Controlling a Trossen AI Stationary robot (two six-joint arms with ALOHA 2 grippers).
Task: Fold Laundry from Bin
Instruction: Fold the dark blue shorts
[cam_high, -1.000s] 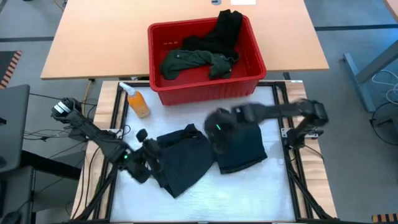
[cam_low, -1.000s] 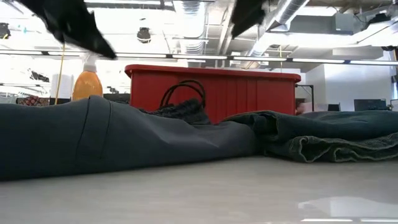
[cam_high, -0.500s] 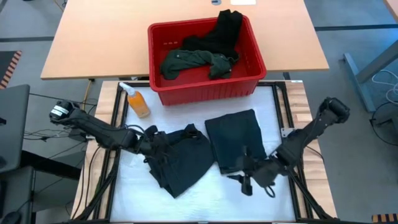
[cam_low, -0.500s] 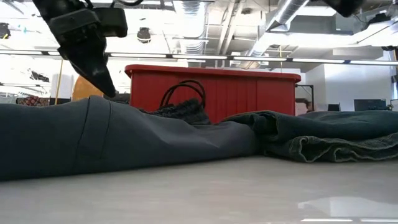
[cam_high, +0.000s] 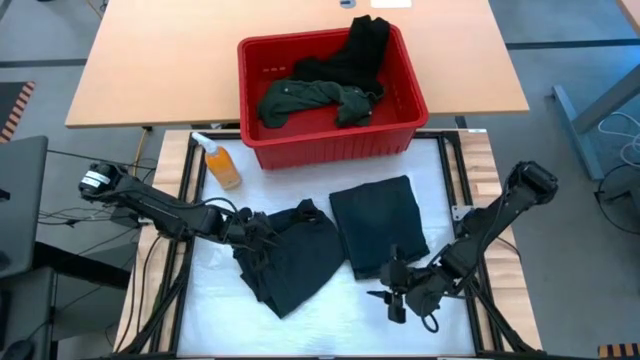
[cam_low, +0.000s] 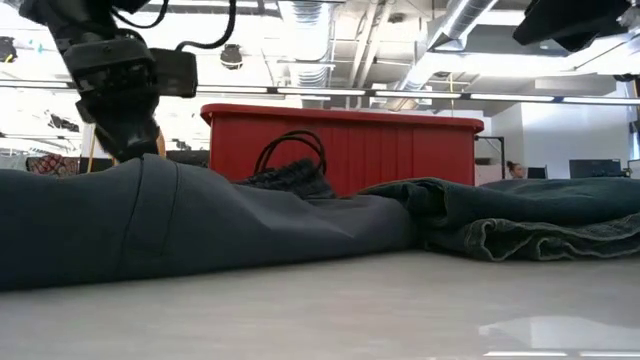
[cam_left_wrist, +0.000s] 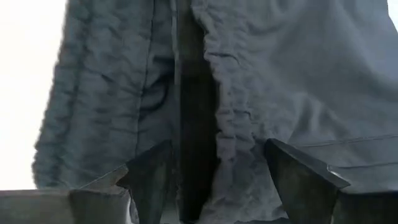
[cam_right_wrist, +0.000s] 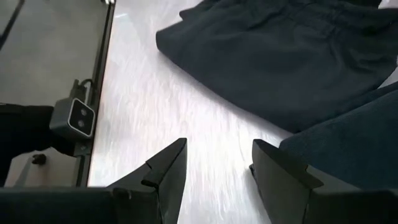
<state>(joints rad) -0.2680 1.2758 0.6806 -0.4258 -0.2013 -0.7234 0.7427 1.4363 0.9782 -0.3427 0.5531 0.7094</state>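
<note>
Left gripper (cam_high: 252, 235) down on the crumpled black cloth (cam_high: 295, 258), fingers apart and empty; right gripper (cam_high: 392, 292) open too, just past the folded jeans (cam_high: 380, 226); red bin (cam_high: 329, 146) far beyond both.

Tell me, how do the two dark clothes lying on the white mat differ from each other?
The folded garment forms a neat rectangle nearer the right arm; the rumpled garment sprawls unevenly with bunched edges. The left gripper sits over the rumpled garment with fingers spread; the right gripper hangs over bare mat beside the folded garment, touching neither. Both are dark cloth, out of the red bin.
</note>
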